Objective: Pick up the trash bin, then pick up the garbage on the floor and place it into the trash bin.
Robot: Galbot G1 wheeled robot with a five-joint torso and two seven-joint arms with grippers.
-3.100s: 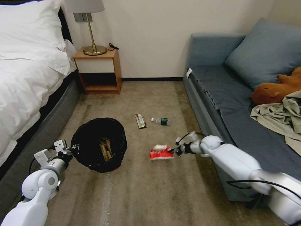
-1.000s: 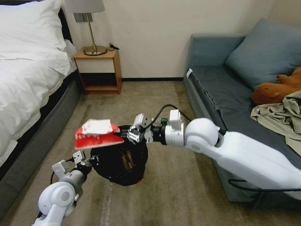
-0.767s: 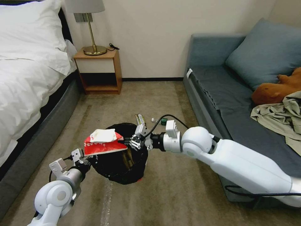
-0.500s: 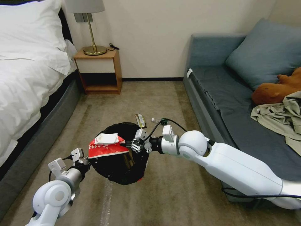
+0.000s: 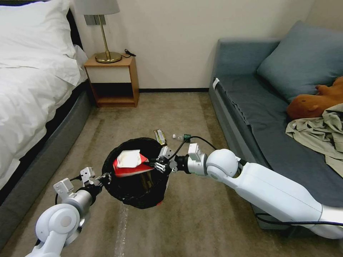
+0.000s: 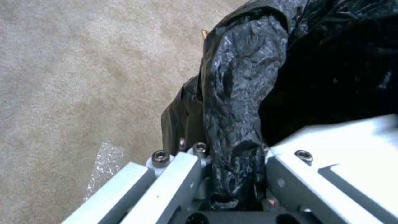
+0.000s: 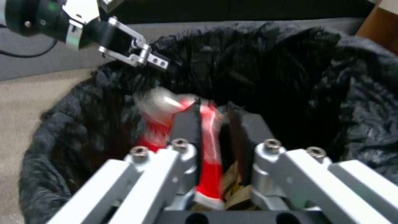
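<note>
- No writing I can read: the packet (image 5: pixel 130 165) is red and white, its print blurred; the bottle (image 5: pixel 183 137) has a green label, the wrapper (image 5: pixel 160 137) gold print, both too small to make out.
- My right gripper (image 5: pixel 154 165) reaches over the bin (image 5: pixel 135 192) mouth, fingers (image 7: pixel 187 124) opening to let the packet go; the packet is inside the rim, above a brown scrap (image 7: pixel 232 186) at the bottom.
- In the right wrist view the red packet (image 7: pixel 207 155) is coming free of the two dark pads.
- My left gripper (image 5: pixel 103 177) is closed on the bin's rim at its left side, holding the bin off the carpet (image 5: pixel 178 221).
- In the left wrist view the black bag (image 6: pixel 238 102) fold runs between the fingers (image 6: pixel 182 174), squeezed tight.
- Bottle and wrapper lie on the carpet just beyond the bin, near the sofa (image 5: pixel 250 107).
</note>
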